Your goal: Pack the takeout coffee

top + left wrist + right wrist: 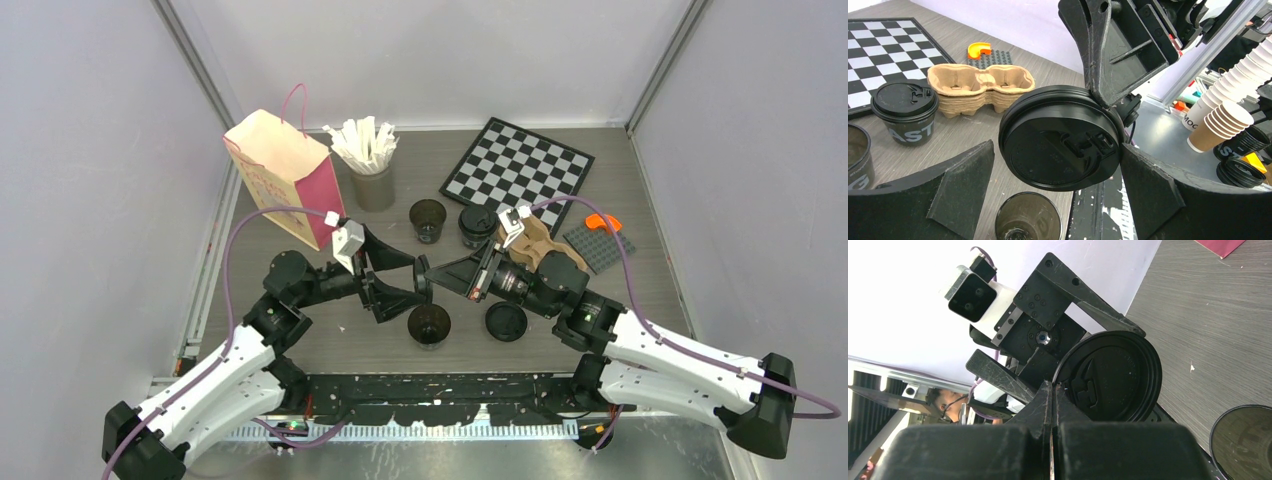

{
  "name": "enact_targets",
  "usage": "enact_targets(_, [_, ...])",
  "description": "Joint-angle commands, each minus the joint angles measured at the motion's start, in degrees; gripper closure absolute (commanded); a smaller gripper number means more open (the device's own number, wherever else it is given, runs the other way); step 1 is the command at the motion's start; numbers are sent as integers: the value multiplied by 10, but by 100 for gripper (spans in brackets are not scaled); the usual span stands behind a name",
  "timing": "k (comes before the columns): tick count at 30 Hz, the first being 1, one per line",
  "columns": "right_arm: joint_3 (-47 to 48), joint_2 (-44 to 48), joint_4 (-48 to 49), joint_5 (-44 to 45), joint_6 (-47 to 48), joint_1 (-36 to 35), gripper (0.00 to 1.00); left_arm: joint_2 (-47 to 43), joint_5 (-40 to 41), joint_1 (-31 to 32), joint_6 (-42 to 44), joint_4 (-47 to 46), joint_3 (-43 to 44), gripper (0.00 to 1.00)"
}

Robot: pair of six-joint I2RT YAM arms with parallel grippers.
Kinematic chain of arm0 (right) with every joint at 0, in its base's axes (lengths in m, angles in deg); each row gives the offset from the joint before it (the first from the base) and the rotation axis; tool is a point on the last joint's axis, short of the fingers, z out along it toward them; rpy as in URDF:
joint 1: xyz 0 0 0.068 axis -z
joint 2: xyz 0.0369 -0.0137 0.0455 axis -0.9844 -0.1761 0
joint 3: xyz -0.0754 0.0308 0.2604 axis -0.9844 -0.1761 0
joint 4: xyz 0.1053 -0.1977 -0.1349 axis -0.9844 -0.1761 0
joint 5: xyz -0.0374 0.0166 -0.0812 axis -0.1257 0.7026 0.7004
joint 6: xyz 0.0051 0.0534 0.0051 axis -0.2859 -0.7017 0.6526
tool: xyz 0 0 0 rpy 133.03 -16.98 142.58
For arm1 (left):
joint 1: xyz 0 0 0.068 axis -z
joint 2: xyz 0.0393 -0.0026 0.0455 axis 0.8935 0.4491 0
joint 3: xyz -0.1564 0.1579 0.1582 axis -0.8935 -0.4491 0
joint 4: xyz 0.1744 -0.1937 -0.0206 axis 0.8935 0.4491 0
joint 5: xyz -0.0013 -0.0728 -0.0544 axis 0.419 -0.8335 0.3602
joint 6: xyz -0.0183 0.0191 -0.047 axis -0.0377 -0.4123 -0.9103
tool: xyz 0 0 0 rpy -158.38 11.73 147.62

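Pinching black lid (pixel 1113 375), right pincer (pixel 1052 387), grey cup (pixel 373 188) holding white stirrers (pixel 365 143)

The gap between the wide-set jaws of my left gripper (pixel 422 278) is filled by the lid (pixel 1060 137), which my right gripper (pixel 1053 390) pinches by its rim. On the near side, the open cup (pixel 429 325) has its mouth uncovered from above. A loose lid (pixel 505 321) lies just right of it. Farther back, a second open cup (pixel 427 220) and a lidded cup (pixel 478 225) stand out of the way.
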Motion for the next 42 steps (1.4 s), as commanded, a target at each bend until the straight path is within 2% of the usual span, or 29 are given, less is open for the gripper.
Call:
enact_targets(1, [12, 1, 24, 0, 0, -4, 100, -2, -7, 2, 8, -28, -1, 4])
enact_targets(14, [7, 14, 2, 18, -2, -3, 95, 7, -8, 2, 2, -13, 3, 22])
enact_targets(20, [9, 25, -31, 30, 2, -3, 81, 4, -4, 2, 9, 26, 10, 26])
enact_targets(22, [9, 35, -50, 41, 5, -3, 69, -1, 2, 2, 17, 47, 14, 28])
enact_targets(27, [13, 81, -162, 117, 15, -3, 45, -24, 29, 3, 47, 155, 38, 30])
enact_targets(34, [37, 132, -324, 206, 71, -3, 19, -12, 109, 19, 106, 408, 131, 30])
enact_targets(37, [36, 138, -376, 212, 93, -3, 16, 20, 148, 47, 112, 480, 176, 32])
enact_targets(42, [42, 132, -448, 232, 115, -2, 15, 115, 248, 116, 104, 596, 261, 35])
